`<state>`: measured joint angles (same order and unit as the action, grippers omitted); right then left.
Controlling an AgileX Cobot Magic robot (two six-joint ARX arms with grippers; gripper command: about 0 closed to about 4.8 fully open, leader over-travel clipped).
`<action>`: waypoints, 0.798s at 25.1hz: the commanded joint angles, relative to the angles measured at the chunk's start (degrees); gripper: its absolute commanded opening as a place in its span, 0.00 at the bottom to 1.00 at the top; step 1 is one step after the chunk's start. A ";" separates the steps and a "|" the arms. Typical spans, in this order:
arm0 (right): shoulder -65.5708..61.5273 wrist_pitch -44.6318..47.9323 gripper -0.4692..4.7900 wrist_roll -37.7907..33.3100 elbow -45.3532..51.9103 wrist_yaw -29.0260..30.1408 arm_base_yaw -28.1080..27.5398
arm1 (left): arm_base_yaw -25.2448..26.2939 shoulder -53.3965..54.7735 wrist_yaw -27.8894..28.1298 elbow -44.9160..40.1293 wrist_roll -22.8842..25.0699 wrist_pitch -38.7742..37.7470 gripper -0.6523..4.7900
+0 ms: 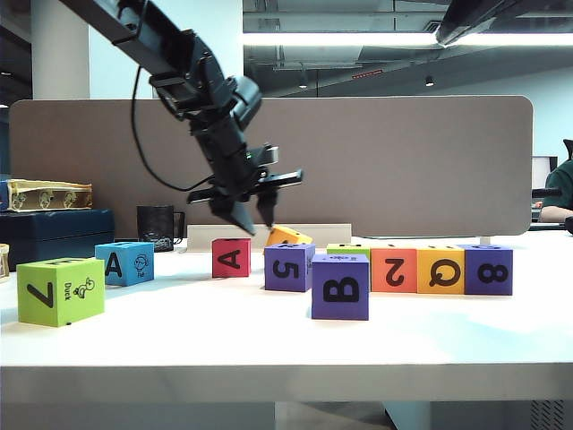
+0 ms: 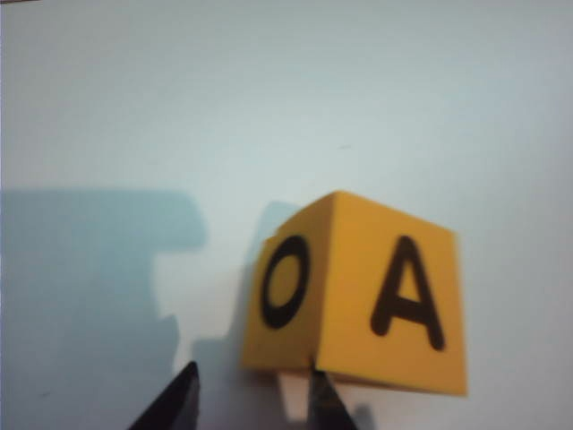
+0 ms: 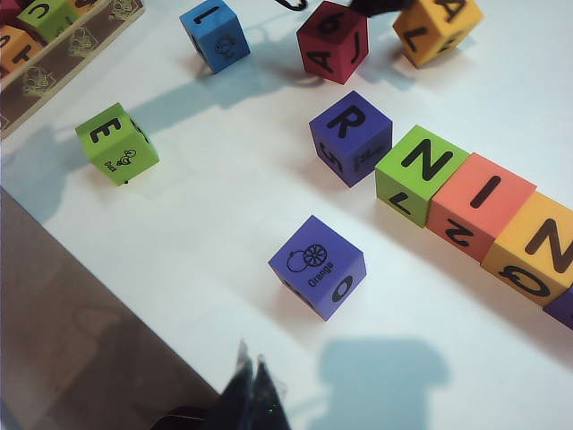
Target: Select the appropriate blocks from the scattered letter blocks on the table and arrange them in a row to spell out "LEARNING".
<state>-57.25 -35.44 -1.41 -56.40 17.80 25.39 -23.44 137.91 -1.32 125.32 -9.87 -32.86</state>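
Yellow block (image 2: 358,296) tilted under the left end effector (image 1: 251,218).
Prongs parted, empty, likely lining up its A; right end effector (image 3: 251,394) clenched (parked over the surface (image 3: 224,233)).

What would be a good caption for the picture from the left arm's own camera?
The left gripper, fingers apart and empty, hovers beside a tilted yellow block showing O and A on the white table.
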 commanded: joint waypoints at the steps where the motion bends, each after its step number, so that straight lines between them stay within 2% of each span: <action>1: 0.09 0.52 0.09 0.17 -0.26 0.15 0.02 | 0.70 -0.20 0.70 -0.28 0.42 -1.09 0.40; 5: 0.07 0.70 0.09 0.17 -0.26 0.11 0.02 | 1.44 -1.16 1.01 0.22 0.42 -0.52 0.43; 6: 0.07 0.81 0.09 0.17 -0.26 0.11 0.00 | 1.44 -1.16 0.81 0.68 0.44 -0.55 0.50; 9: 0.07 1.18 0.09 0.17 -0.26 0.13 0.02 | 1.38 -1.16 -1.62 2.73 0.81 -0.61 0.81; 17: 0.07 1.01 0.09 0.17 -0.20 0.13 0.02 | 1.16 -1.03 -9.51 4.68 12.96 0.61 0.88; 19: 0.07 0.98 0.09 0.17 -0.20 0.15 0.02 | 1.29 -0.77 -9.46 4.68 16.13 0.90 0.98; 20: 0.07 0.96 0.09 0.17 -0.20 0.15 0.02 | 1.29 -0.77 -9.38 4.68 17.73 0.98 1.00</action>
<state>-57.25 -35.38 -1.41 -56.38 17.80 25.36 -22.30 137.19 -10.50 129.86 3.73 -32.71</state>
